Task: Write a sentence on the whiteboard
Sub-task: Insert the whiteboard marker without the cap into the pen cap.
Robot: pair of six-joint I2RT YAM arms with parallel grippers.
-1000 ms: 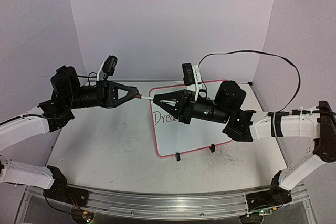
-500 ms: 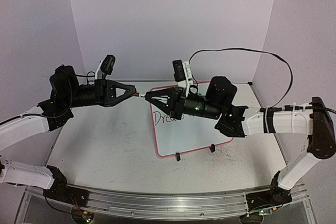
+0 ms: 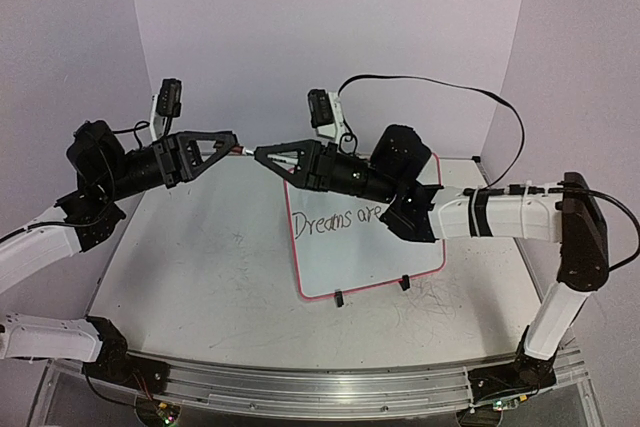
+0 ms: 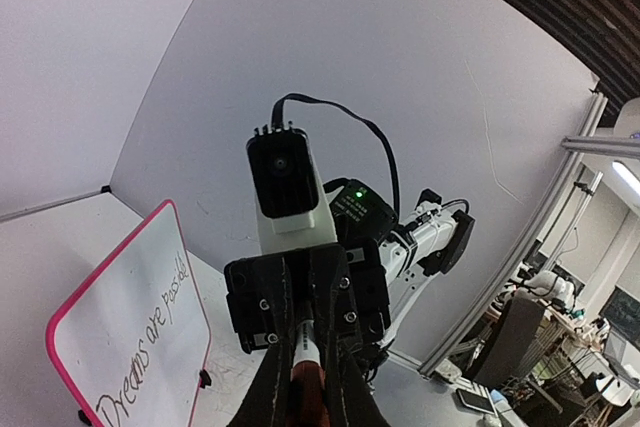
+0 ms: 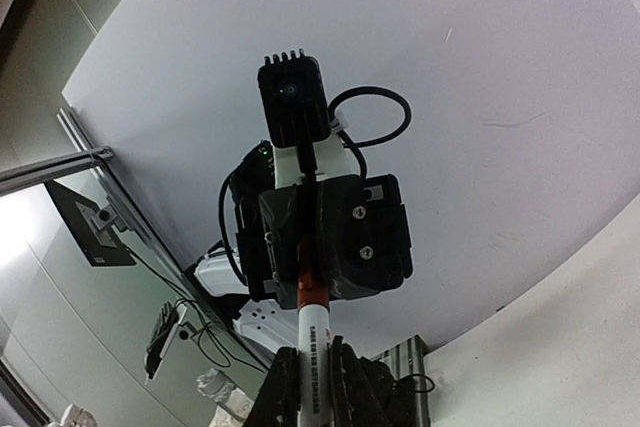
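The whiteboard [image 3: 372, 259], white with a pink-red rim, lies flat on the table right of centre. The sentence [image 3: 335, 217] shows only as "Dreams are" from above, its end hidden under my right arm. The left wrist view shows the whiteboard [image 4: 108, 319] with the sentence [image 4: 140, 347] whole: "Dreams are possible". Above the table's back, left of the board, my two grippers meet tip to tip on one marker [image 3: 248, 151]. My left gripper [image 3: 237, 147] [image 4: 305, 347] is shut on its red cap [image 4: 305, 379]. My right gripper [image 3: 261, 154] [image 5: 316, 357] is shut on the white barrel [image 5: 316, 347].
The scuffed white table [image 3: 200, 267] carries faint grey scribbles. Lilac walls [image 3: 320, 37] close in the back and both sides. The right wrist camera's black cable [image 3: 470, 97] loops high over the right arm. A metal rail [image 3: 300, 387] runs along the near edge.
Both grippers have risen and moved left and back together, still joined on the marker. The right arm has come off the board's top left, uncovering "Dreams are".
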